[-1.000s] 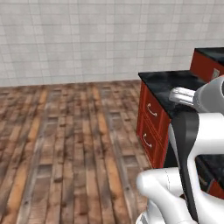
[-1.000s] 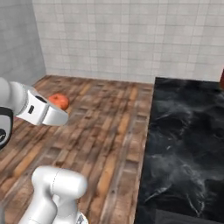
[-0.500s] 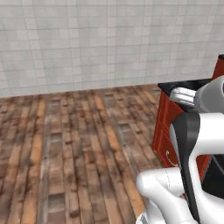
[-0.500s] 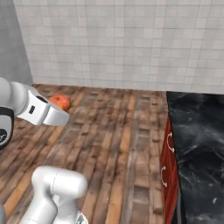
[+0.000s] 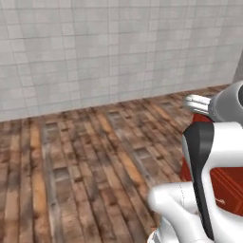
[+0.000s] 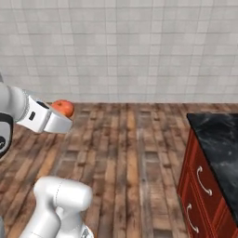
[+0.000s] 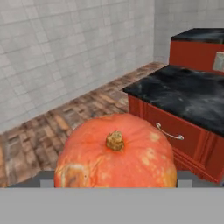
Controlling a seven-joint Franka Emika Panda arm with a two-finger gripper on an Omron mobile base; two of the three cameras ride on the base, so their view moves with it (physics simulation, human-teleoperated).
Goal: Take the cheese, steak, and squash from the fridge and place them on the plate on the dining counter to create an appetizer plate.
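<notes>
One squash (image 7: 116, 153), round and orange, sits low in the centre of the hand view, gripped between the wide-set fingers. It is being carried to the plate. Next, I judge, comes reaching the black worktop (image 7: 188, 94) at the right and lowering it gently.

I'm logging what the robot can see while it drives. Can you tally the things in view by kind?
Squash, orange, in the gripper: 1
Red cabinets with black marbled tops: 2
Curved drawer handles in the right base view: 2
Total: 5
</notes>
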